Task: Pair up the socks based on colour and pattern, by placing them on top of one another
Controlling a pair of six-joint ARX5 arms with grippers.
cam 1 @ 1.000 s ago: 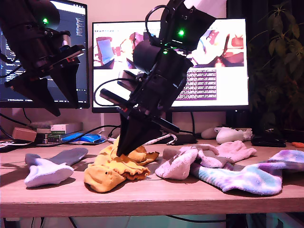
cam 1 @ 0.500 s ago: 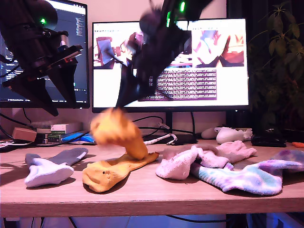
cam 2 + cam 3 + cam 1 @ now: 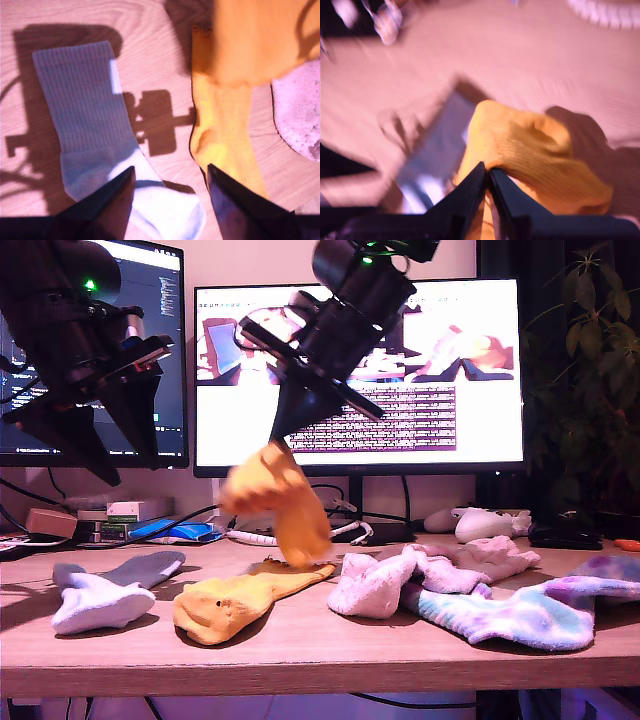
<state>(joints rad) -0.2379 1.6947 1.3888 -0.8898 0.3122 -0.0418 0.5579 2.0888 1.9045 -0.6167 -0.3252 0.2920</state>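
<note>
Bare wood runs along the front edge of the table (image 3: 320, 655), open to a gripper. A narrow bare gap separates the lavender-white sock (image 3: 100, 598) from the flat mustard sock (image 3: 230, 602), below my first gripper (image 3: 170, 167), its jaws spread. A hanging mustard sock (image 3: 280, 498), pinched in my second gripper (image 3: 277, 438), blocks the air above the flat one. On the exterior view's right, pink socks (image 3: 400, 575) and a tie-dye sock (image 3: 520, 615) crowd together, touching.

Raised mustard-orange ribbed sock (image 3: 280, 502), lying mustard-orange sock (image 3: 225, 605), white grey-cuffed sock (image 3: 100, 600), fluffy pale pink socks (image 3: 375, 585), blue-purple tie-dye sock (image 3: 510, 615).
</note>
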